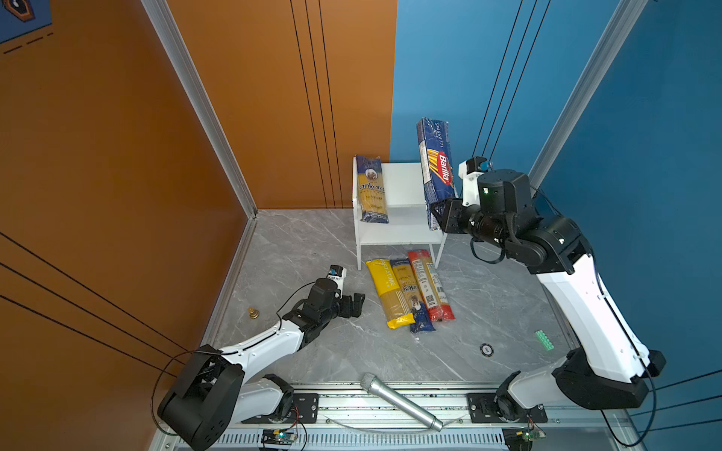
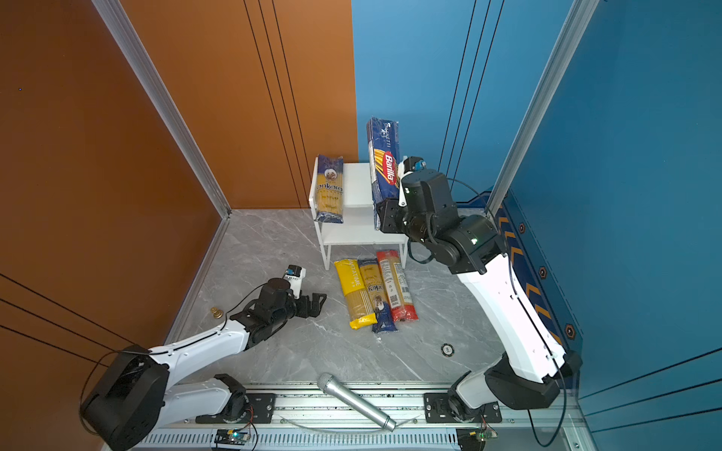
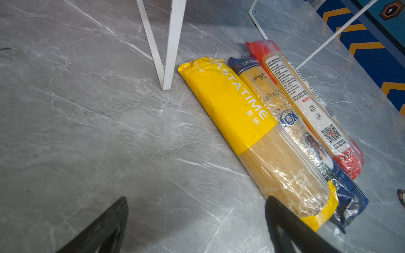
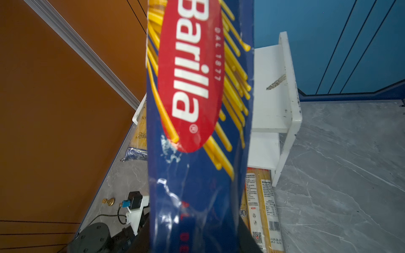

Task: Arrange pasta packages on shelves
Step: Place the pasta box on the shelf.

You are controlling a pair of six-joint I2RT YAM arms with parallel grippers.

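My right gripper [image 1: 439, 214] [image 4: 197, 241] is shut on the lower end of the dark blue Barilla bag [image 1: 435, 164] [image 4: 197, 109]. The bag is held nearly upright above the right side of the white shelves [image 1: 404, 183]. One blue-and-yellow ankara bag [image 1: 372, 189] lies on the top board at its left. On the table in front of the shelves lie a yellow bag [image 1: 388, 293] [image 3: 230, 105], a second ankara bag [image 1: 412, 296] and a red-and-clear bag [image 1: 429, 285], side by side. My left gripper [image 1: 353, 304] [image 3: 196, 199] stands open and empty just left of the yellow bag.
A silver microphone [image 1: 402, 402] lies at the table's front edge. A small brass piece [image 1: 253, 312] sits by the orange wall, and a green block [image 1: 544, 339] and a black disc [image 1: 485, 349] sit at the front right. Walls close in behind the shelves.
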